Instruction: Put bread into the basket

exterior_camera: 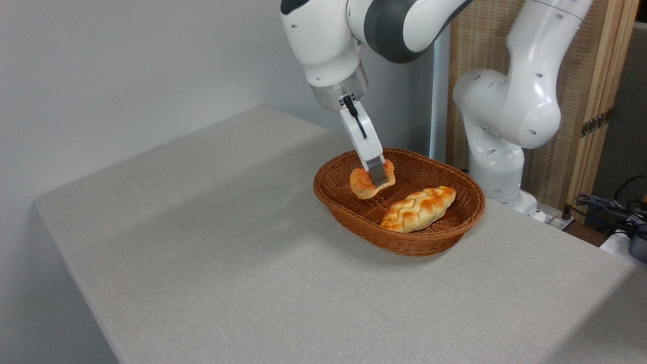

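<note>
a pale grey wall point(126, 65) stands behind a table point(252, 263) covered in light grey cloth. at right is a wood-framed woven screen point(581, 76), with dark cables point(606, 207) low beside it. soft light falls evenly, casting faint shadows on the cloth.

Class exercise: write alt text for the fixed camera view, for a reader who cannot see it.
A white robot arm's end effector grips a small orange bun inside an oval wicker basket on a grey table. A paler braided loaf lies beside it.
</note>
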`<action>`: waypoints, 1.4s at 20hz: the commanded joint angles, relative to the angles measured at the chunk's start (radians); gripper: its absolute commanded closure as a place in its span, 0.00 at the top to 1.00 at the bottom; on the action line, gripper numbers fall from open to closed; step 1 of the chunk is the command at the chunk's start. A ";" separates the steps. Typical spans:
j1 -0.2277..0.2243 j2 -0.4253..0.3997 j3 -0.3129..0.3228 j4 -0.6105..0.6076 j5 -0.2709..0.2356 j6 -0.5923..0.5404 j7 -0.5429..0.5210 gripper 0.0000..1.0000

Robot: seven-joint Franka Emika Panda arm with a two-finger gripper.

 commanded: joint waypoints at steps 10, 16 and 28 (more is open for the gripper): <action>-0.003 -0.001 -0.007 0.093 0.001 0.000 0.017 1.00; 0.009 0.068 0.028 0.295 0.000 -0.005 -0.014 1.00; 0.069 0.367 0.050 0.737 -0.017 -0.025 -0.265 1.00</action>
